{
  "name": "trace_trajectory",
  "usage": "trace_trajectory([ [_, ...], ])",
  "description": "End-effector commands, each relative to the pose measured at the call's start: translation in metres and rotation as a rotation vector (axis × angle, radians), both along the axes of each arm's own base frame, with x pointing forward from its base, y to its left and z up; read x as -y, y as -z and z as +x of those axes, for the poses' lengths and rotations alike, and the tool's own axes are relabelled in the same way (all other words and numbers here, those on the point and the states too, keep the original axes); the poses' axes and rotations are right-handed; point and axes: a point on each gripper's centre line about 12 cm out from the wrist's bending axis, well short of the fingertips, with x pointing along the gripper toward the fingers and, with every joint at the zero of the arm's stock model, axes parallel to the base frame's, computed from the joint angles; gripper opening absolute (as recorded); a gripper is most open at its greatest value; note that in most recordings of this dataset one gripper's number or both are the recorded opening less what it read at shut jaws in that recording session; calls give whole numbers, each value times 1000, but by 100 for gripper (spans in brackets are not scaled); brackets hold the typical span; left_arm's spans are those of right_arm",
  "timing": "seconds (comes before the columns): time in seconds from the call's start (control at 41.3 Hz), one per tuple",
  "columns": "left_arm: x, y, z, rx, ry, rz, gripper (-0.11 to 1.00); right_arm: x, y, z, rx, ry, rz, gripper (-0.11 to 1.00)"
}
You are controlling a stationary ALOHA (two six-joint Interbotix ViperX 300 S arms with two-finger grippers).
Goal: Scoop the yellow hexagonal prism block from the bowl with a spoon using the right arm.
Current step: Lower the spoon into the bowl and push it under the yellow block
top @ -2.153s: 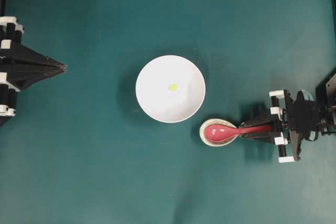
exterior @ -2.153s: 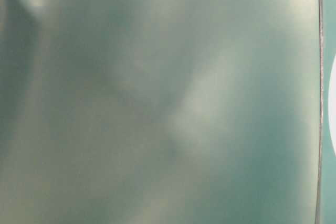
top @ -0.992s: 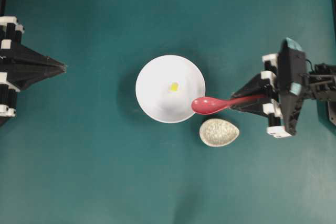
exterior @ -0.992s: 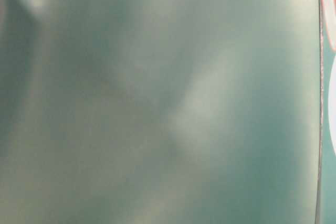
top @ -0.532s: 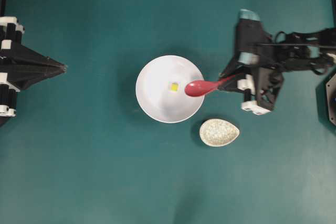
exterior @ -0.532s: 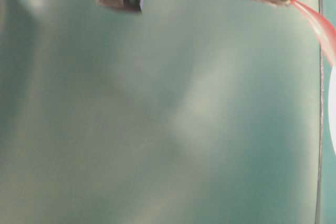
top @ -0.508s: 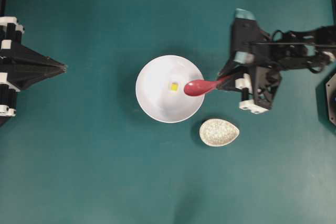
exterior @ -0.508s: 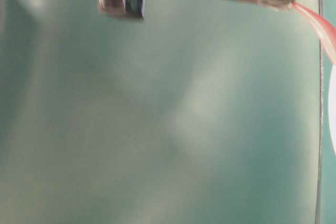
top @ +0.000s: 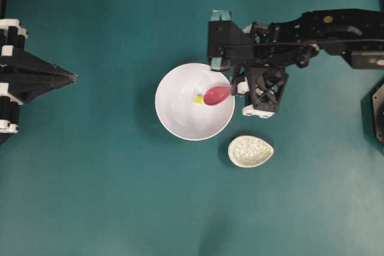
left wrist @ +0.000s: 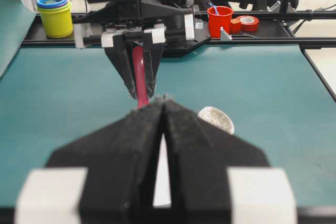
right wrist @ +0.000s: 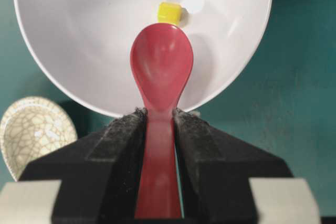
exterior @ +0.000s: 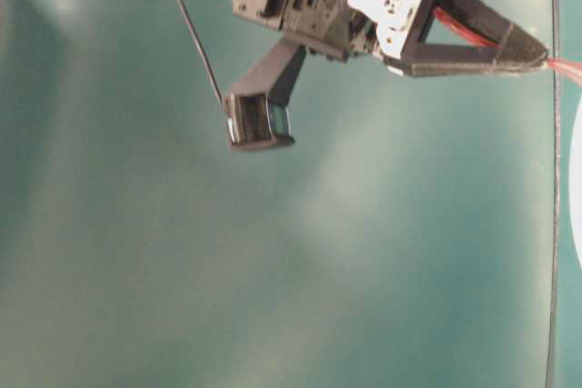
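Overhead, the bowl [top: 194, 101] sits mid-table on the teal mat [top: 108, 196], open mat all round; the speckled rest [top: 250, 151] lies just off its lower-right rim. The right gripper [top: 235, 86] clamps the spoon [top: 216, 95], whose scoop now hangs inside the bowl beside the yellow hexagonal prism block [top: 198, 98]; a second ago the scoop was only over the near rim. The right arm [top: 324, 28] stretches in from the right, wrist pitched down. The left gripper [top: 73, 77] rests clenched at the left edge, well apart.

Table-level view: the gripper tilts toward the bowl's edge.

Left wrist view: its jaws are pressed together.

Right wrist view: both pads [right wrist: 121, 140] squeeze the handle; the block lies just beyond the scoop tip.
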Motion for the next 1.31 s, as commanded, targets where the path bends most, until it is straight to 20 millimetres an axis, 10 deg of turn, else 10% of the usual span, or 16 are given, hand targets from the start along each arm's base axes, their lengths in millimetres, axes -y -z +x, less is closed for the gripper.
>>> trace_trajectory([
  [0.0, 0, -6, 3, 14, -1, 2, 0, 1, -11, 6, 17, -3, -4, 24],
  [1.282, 0, -6, 3, 14, -1, 2, 0, -17, 13, 42, 178, -4, -27, 24],
])
